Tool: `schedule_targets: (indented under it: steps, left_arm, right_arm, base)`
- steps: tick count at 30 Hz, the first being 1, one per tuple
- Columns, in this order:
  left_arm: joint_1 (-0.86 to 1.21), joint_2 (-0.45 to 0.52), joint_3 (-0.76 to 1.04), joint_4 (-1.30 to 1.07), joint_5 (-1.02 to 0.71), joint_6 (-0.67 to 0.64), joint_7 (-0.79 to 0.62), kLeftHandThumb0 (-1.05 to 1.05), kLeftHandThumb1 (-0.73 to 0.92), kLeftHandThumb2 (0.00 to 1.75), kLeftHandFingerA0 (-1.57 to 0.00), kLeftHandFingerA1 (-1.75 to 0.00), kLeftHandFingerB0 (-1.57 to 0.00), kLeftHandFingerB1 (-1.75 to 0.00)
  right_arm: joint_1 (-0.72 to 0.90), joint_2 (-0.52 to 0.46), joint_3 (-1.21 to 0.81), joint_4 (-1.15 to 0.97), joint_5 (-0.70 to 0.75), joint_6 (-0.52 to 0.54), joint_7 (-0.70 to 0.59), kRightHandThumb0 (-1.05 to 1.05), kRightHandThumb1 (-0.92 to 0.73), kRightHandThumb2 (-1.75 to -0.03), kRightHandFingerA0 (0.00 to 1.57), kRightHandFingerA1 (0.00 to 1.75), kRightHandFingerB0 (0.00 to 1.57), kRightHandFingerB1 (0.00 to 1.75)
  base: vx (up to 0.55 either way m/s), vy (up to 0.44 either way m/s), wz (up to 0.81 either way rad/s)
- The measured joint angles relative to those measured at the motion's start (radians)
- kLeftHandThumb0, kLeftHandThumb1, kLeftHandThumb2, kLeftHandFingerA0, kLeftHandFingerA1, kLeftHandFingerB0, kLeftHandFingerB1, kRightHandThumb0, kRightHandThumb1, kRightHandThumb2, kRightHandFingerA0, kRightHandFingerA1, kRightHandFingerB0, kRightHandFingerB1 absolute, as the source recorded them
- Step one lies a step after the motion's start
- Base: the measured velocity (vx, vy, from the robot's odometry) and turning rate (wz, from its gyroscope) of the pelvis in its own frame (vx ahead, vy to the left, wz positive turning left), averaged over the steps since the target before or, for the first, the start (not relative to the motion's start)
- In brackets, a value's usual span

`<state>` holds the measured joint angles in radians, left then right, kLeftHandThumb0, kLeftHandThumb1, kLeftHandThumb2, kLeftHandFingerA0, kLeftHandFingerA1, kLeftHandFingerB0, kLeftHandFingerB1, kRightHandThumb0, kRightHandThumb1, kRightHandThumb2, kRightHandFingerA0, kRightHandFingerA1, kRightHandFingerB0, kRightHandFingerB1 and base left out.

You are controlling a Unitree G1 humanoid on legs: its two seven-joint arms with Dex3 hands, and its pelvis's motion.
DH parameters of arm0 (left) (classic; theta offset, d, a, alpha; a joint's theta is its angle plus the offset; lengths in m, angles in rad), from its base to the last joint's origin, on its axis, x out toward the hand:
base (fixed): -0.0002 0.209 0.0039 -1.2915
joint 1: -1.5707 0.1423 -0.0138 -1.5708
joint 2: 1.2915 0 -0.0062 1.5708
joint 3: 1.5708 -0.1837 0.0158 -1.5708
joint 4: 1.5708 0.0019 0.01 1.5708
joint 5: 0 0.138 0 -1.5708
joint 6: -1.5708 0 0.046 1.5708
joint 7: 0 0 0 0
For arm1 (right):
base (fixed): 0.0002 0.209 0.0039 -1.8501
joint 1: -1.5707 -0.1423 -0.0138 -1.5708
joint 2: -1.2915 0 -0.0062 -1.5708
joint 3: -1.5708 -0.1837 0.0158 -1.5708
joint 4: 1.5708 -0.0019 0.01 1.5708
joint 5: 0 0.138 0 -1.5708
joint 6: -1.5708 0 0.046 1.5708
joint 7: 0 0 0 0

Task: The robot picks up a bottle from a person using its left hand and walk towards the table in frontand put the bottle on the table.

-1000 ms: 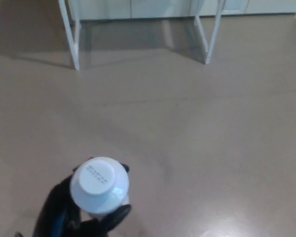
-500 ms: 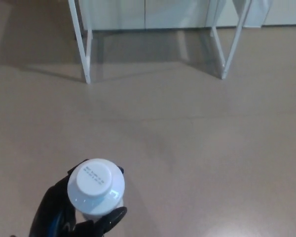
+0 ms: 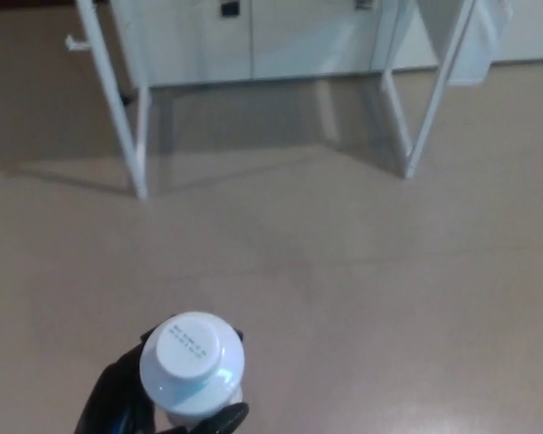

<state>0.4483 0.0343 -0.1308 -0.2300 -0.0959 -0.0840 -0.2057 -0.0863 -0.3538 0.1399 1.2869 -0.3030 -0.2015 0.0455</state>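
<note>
Transport step in hand: left robot hand clasps the bottle upright. The surface shows only its legs ahead; next move calls for closing in before placing.

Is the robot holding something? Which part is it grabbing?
Yes. Its left hand holds a white plastic bottle with a round white cap. The black fingers wrap around the bottle's body, just below the cap.
</note>
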Motion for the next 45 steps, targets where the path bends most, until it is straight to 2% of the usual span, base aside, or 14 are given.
schedule_targets:
  steps: [17, 32, 45]
  left_arm:
    - [0.029, 0.0, -0.015, 0.03, 0.001, -0.053, -0.007, -0.09, 0.71, 0.79, -1.13, -1.26, -0.96, -1.02]
    - [0.038, 0.013, -0.022, 0.028, 0.002, -0.07, -0.021, -0.08, 0.74, 0.78, -1.09, -1.24, -0.94, -1.0]
    - [0.047, 0.028, -0.044, -0.006, 0.005, -0.069, -0.021, -0.08, 0.75, 0.75, -1.09, -1.24, -0.92, -1.01]
  right_arm:
    - [0.017, -0.006, 0.004, -0.002, -0.004, -0.006, 0.008, -0.41, -0.75, -0.63, 0.62, 0.45, 0.53, 0.4]
    - [0.057, 0.001, 0.012, -0.001, -0.006, -0.018, -0.005, -0.43, -0.75, -0.64, 0.63, 0.44, 0.52, 0.4]
    - [0.063, 0.002, 0.011, 0.001, -0.006, -0.019, -0.004, -0.43, -0.75, -0.63, 0.63, 0.45, 0.54, 0.4]
  base:
    - [0.43, -0.049, 0.11]
    - [0.5, 0.087, -0.27]
    - [0.38, -0.047, 0.09]
